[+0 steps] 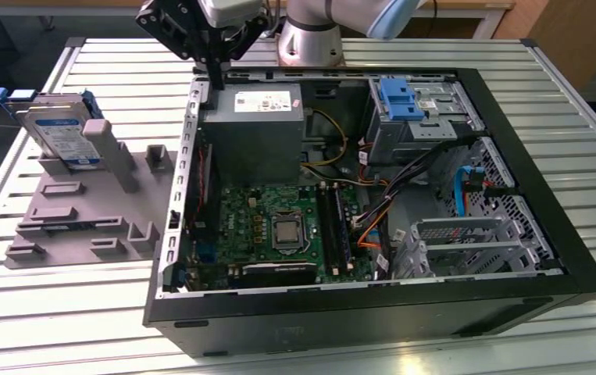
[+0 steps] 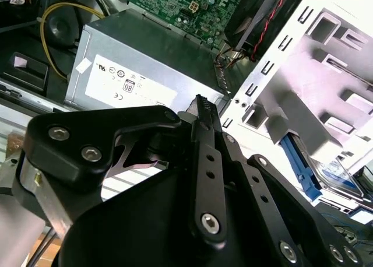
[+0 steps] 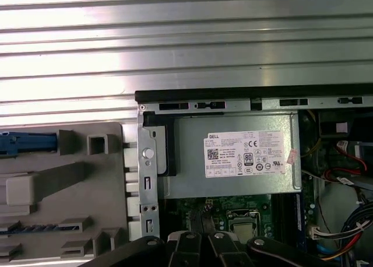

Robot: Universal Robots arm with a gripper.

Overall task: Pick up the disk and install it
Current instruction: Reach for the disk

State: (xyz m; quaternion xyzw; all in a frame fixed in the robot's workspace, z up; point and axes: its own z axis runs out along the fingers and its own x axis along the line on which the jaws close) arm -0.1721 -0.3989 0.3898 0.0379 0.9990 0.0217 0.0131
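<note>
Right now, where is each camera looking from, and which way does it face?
Exterior view: off the arm, high up, looking down into the open computer case and the disk beside it; the arm and tool show.
First wrist view: on the wrist, facing straight down at the grey power supply; the tool shows.
Second wrist view: on the wrist, slanting past the tool.
Both wrist views share the power supply.

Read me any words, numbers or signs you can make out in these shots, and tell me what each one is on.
No text I can quote with confidence.
On the power supply: a white label with lines of print and marks, too small to read reliably.
On the disk: a white-and-blue label, print too small to read.
On the motherboard: markings too small to read.
</note>
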